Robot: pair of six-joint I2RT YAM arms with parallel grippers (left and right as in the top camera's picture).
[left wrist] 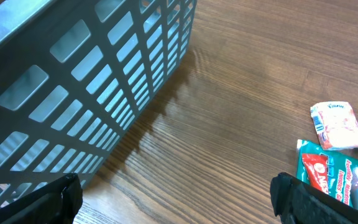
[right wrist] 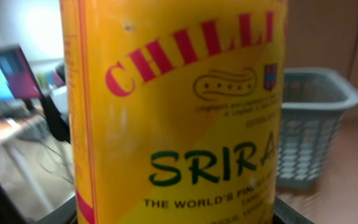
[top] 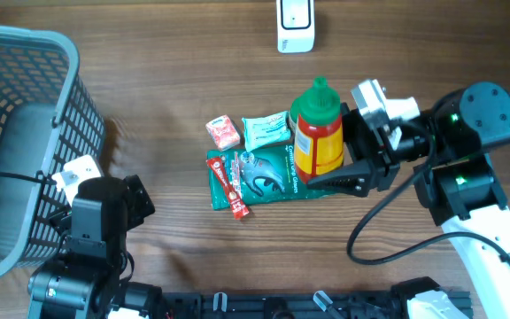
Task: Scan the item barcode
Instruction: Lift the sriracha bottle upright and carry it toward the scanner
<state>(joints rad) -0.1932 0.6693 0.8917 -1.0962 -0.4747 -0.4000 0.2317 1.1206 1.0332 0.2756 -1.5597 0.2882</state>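
Sriracha bottle [right wrist: 173, 124] fills my view, clamped upright in the right gripper [top: 345, 152], near the scanner [top: 295, 27]. Left gripper [left wrist: 173, 202] gapes empty. I'd rotate the barcode toward that scanner, slowly.

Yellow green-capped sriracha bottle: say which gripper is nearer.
Right. The right gripper grips the yellow sriracha bottle; the left gripper sits open, far off beside the grey basket.

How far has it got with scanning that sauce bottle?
Done: the right end effector grips the sriracha bottle. In hand: the bottle is held upright by the snack packets. Left: showing its barcode to the white device, probably the scanner.
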